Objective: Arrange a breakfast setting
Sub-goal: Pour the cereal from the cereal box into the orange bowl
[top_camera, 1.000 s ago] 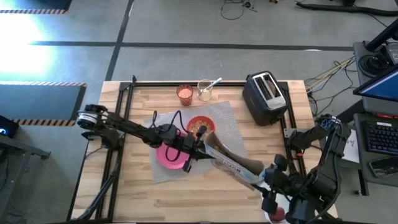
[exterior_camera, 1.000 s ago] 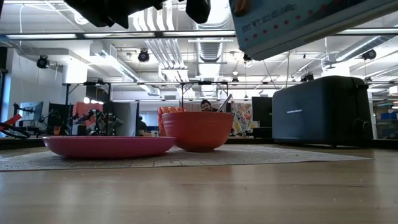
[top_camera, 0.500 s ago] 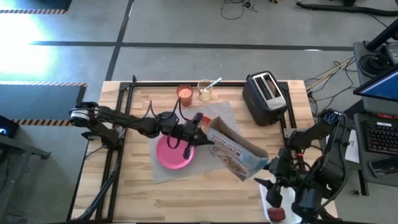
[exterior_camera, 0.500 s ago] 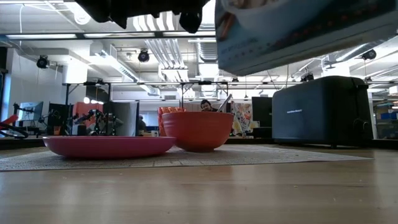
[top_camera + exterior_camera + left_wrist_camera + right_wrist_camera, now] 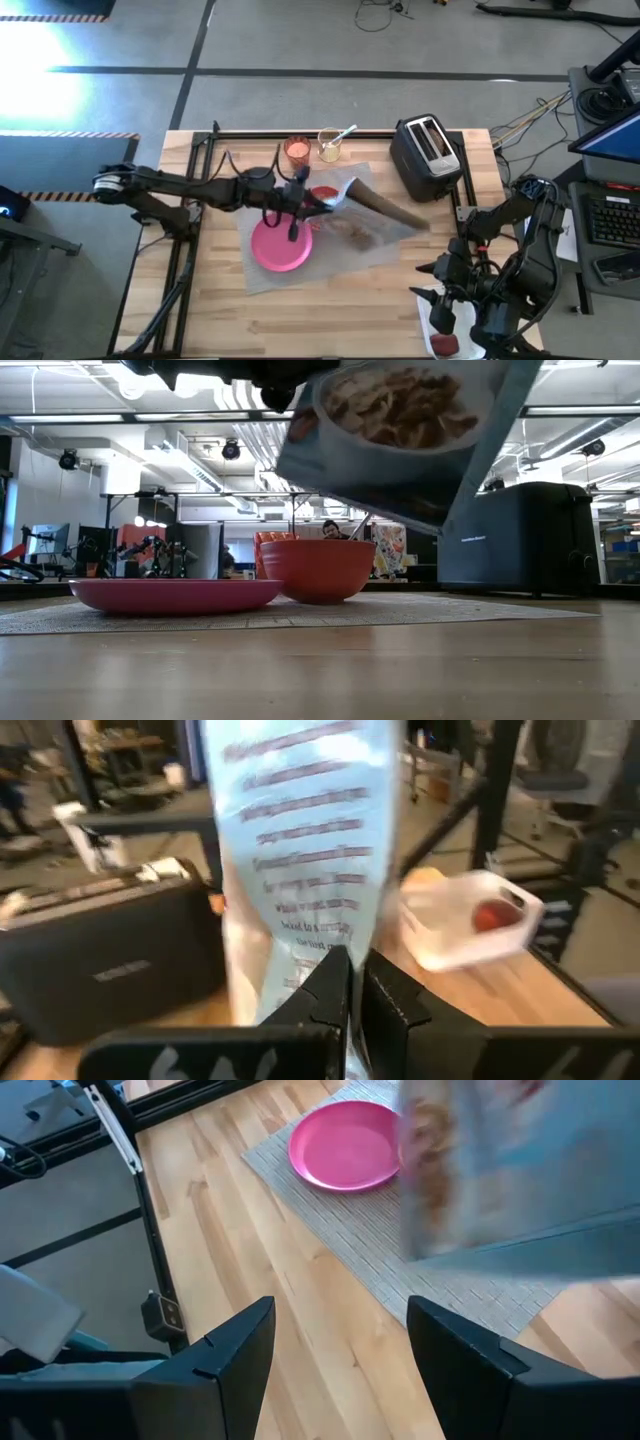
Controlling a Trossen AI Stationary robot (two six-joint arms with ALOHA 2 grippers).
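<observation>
The left gripper (image 5: 318,200) has its fingers clamped on a cereal box (image 5: 375,212), held tilted in the air over the orange-red bowl (image 5: 317,569). The bowl and pink plate (image 5: 279,245) sit on the grey mat (image 5: 440,1265) mid-tabletop. The right gripper (image 5: 432,283), fingers spread and empty, seems to hover near the tabletop's right front corner.

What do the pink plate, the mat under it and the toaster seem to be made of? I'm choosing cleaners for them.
Pink plate: probably plastic, with an even colour and a soft, dull sheen. Mat: looks woven, perhaps vinyl or fibre, with fine ribbed lines and a matt grey face. Toaster: dark casing, plastic or coated metal; its smooth, slightly glossy side does not settle which.
</observation>
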